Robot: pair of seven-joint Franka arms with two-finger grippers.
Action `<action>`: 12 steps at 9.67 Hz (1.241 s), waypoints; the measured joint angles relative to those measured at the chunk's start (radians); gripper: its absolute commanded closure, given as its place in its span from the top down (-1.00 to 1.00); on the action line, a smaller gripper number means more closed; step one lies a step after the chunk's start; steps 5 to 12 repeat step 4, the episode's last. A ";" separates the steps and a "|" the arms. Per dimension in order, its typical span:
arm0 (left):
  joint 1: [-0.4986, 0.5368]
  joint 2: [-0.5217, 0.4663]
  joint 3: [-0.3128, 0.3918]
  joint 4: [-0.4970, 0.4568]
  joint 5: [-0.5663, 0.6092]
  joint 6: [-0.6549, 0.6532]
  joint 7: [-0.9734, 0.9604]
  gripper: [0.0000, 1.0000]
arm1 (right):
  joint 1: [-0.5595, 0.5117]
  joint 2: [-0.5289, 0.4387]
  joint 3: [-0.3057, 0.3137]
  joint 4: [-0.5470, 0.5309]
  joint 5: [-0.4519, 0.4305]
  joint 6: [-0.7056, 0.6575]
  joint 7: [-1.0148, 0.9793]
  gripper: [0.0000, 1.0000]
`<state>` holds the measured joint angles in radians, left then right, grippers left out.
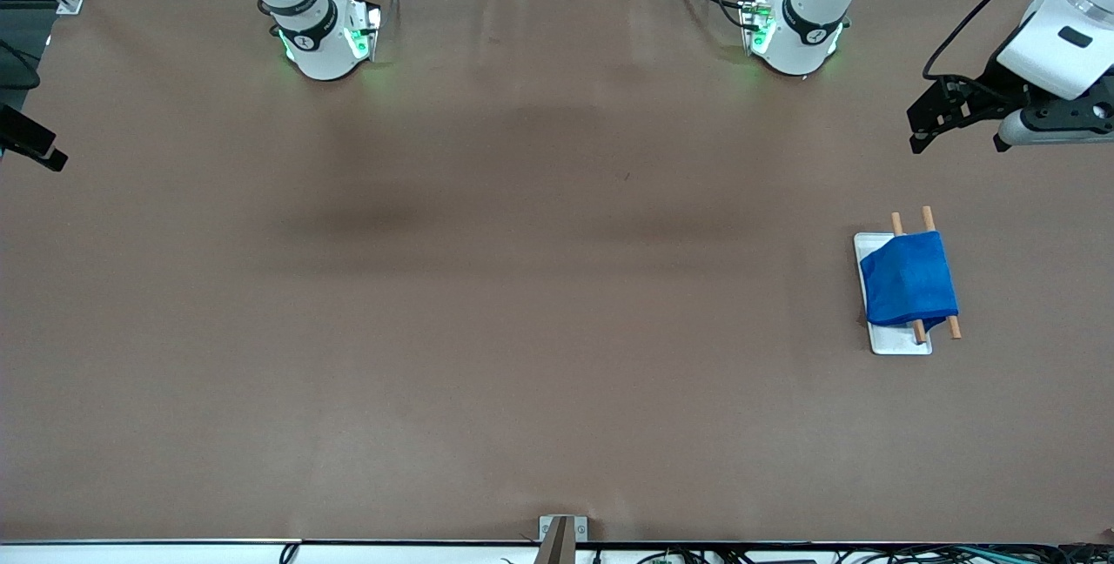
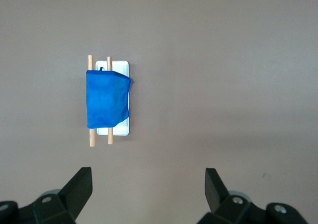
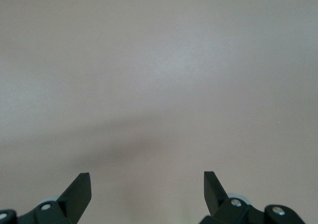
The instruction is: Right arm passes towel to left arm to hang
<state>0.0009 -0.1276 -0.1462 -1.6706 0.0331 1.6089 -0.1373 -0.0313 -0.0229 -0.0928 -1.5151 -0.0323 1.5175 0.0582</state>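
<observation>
While we scan the front view from its left edge, we find the right gripper (image 1: 35, 149) barely showing over the right arm's end of the bench (image 1: 522, 285); the right wrist view shows its jaws spread wide above bare brown surface, holding nothing. Next comes the towel (image 1: 908, 278), bright blue, draped over two wooden rods (image 1: 921, 333) that stand on a white tray (image 1: 901, 343), toward the left arm's end of the bench. Last, the left gripper (image 1: 922, 124) hangs over the bench at that same end, apart from the towel, its jaws open and empty.
</observation>
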 measured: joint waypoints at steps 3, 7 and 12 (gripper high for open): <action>0.010 -0.004 0.010 0.003 0.000 -0.015 0.000 1.00 | 0.000 0.000 0.000 0.000 0.000 0.000 0.000 1.00; 0.012 -0.004 0.011 0.008 0.000 -0.016 0.001 1.00 | 0.000 0.000 0.000 0.000 0.000 0.000 0.000 1.00; 0.012 -0.004 0.011 0.008 0.000 -0.016 0.001 1.00 | 0.000 0.000 0.000 0.000 0.000 0.000 0.000 1.00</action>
